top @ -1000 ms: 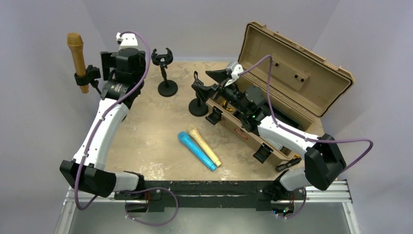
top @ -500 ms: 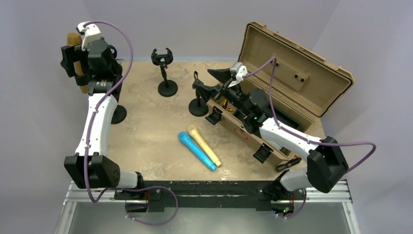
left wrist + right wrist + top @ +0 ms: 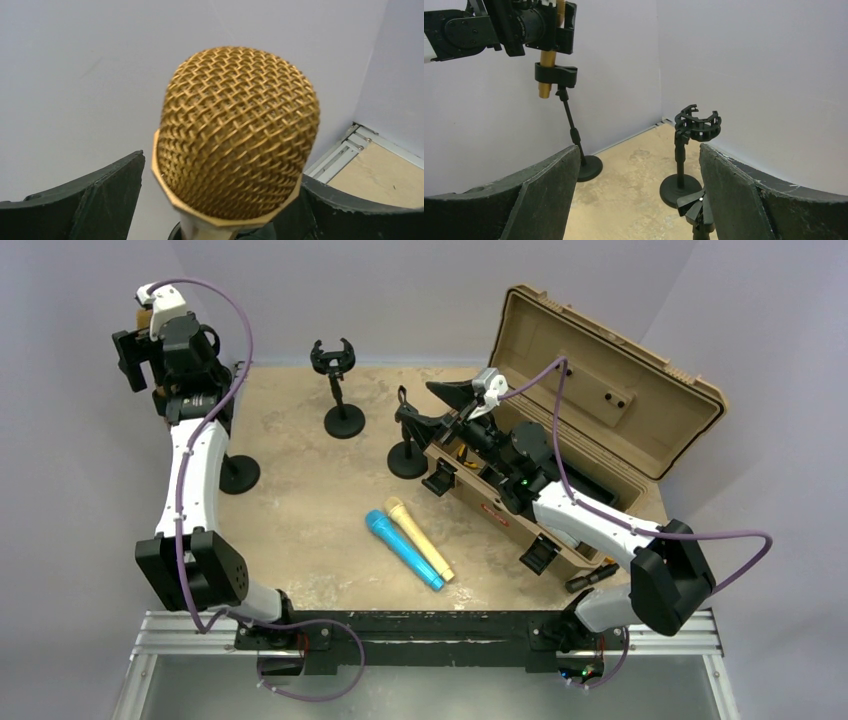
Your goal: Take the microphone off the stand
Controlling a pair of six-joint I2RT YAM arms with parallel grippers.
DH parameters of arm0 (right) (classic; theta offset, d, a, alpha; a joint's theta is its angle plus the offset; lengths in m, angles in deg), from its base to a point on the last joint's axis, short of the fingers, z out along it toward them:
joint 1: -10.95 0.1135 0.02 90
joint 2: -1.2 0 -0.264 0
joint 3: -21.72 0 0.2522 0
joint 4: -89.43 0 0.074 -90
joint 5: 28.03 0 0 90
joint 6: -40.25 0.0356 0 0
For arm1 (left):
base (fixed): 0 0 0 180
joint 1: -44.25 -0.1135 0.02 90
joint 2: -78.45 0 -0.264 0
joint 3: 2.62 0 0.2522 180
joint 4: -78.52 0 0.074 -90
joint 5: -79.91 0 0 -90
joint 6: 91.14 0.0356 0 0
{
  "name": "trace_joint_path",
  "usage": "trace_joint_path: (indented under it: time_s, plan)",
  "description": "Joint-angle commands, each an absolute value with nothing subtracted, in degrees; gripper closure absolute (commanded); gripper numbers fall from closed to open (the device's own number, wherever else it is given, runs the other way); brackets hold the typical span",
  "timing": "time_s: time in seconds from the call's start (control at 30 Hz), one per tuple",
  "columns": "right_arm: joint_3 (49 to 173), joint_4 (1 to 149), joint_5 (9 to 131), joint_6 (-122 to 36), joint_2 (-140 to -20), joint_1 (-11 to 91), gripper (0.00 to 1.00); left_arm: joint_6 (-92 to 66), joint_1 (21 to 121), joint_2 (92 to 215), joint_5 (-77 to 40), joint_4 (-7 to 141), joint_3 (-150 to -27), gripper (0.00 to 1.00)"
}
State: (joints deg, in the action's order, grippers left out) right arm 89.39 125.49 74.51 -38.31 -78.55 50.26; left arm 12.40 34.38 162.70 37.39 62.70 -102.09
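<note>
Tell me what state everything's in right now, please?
Gold microphone, upright, clipped in the tall stand.
Left gripper, open, fingers flanking the gold microphone.
Right gripper, open, holding nothing.
Case, lid open.
Back stand, clip empty.
Stand by the case, clip empty.
Blue microphone, lying flat.
Cream microphone, lying flat beside the blue microphone.

Bright, diffuse light; faint shadows; microphone (image 3: 235, 135) slightly blurred.

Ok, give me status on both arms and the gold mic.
Left end effector open, straddling the gold mesh-headed microphone. Microphone seated in the black stand's clip. Right end effector open, off to the side. Nothing seen blocking the lift.
</note>
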Motion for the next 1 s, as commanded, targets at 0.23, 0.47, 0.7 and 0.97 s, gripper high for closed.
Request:
trace_joint_path:
  time_s: [0.23, 0.47, 0.7, 0.97]
  plan:
    - [89.9, 127.5, 72.8, -39.7, -79.4, 50.3, 0.13, 8.4, 33.9, 159.8, 26.4, 60.2, -101.5, 0.83]
    - [89.9, 127.5, 72.4, -40.0, -80.7, 50.3, 0.13, -0.5, 34.1, 151.1, 14.5, 53.7, -95.7, 1.0]
    - [90.3, 126.9, 71.6, -40.4, -81.9, 50.3, 0.13, -2.8, 37.4, 142.7, 4.5, 48.5, -91.4, 1.0]
    - [90.8, 125.2, 70.7, -41.4, -81.3, 50.3, 0.13, -2.0, 46.1, 135.8, -2.5, 46.0, -88.3, 1.0]
